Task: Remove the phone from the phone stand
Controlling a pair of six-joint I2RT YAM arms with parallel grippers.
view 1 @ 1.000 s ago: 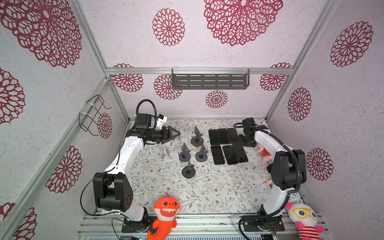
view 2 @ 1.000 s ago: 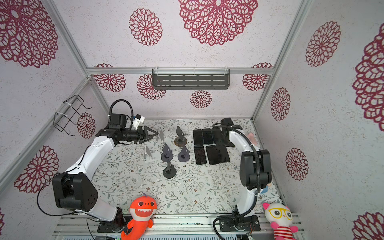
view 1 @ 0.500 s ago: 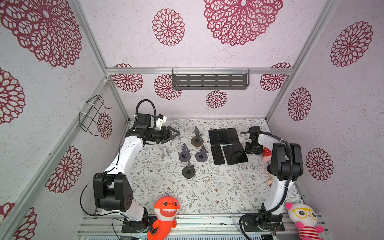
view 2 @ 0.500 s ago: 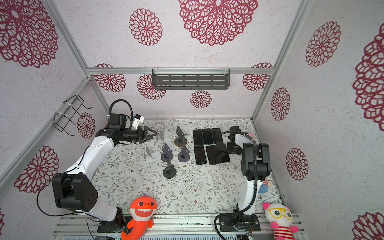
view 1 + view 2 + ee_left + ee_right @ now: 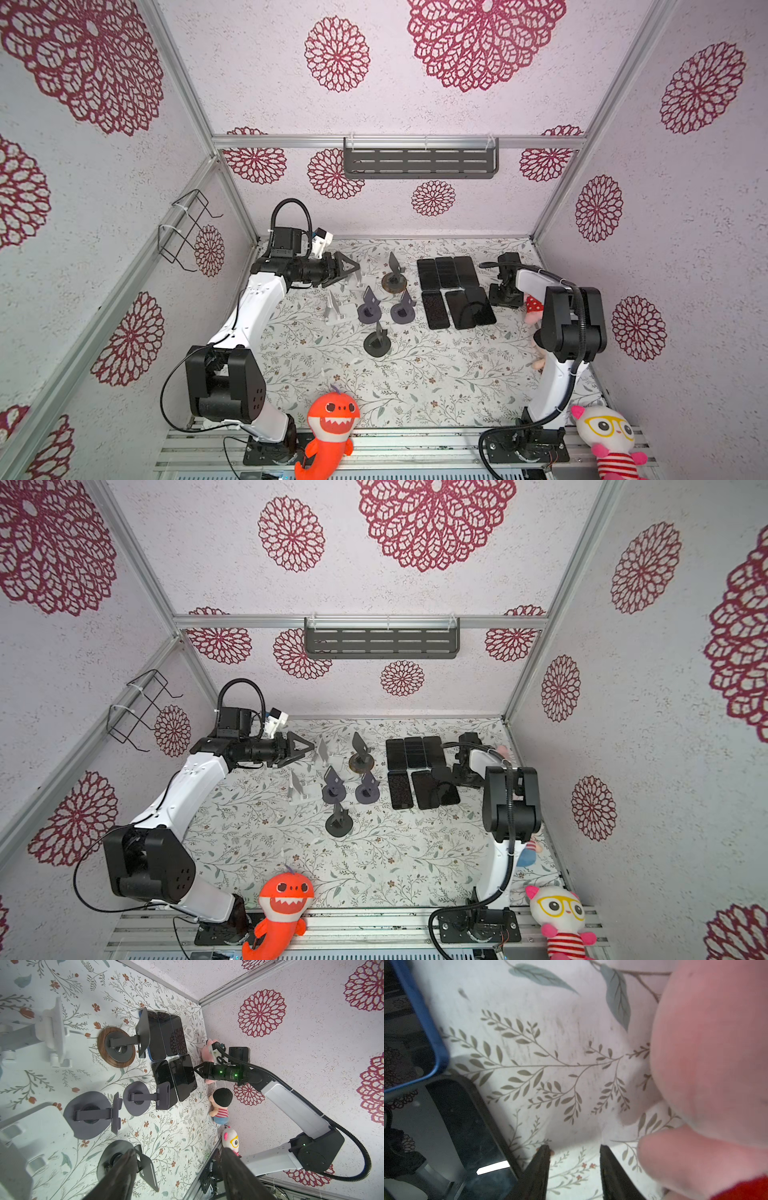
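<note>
Right gripper [image 5: 195, 1068] first: jaws only partly drawn in, nothing pinched between them, tip low over the table. Left gripper [image 5: 349, 269] hangs with its jaws spread and just as empty.

Take the wood-ringed stand [image 5: 394, 284] as our marker. Just beside it, on its side toward the right arm, lie six dark phones [image 5: 446, 272]. They are all flat on the table, glass up and glossy, in two rows of three. The right gripper sits beyond that block from the marker, touching its outer edge or just short of it, and I can't tell which. The left gripper is near the marker on the opposite side.

Toward the arm bases from the marker cluster the other stands: white ones [image 5: 334, 309], two grey [image 5: 368, 311], one black [image 5: 377, 344]. Every cradle I can see is bare, the marker's own plate included. So my read is that the lifting is done and we're in the tidy-and-retreat step.

One phone [image 5: 484, 307], at the block's corner farthest from the marker, lies skewed, its edge riding over its neighbour. The next move, I'd say, wants one of two things. Either a gentle sideways nudge from that partly closed tip to square it up, or a clean lift away without dragging the slick glass along.
</note>
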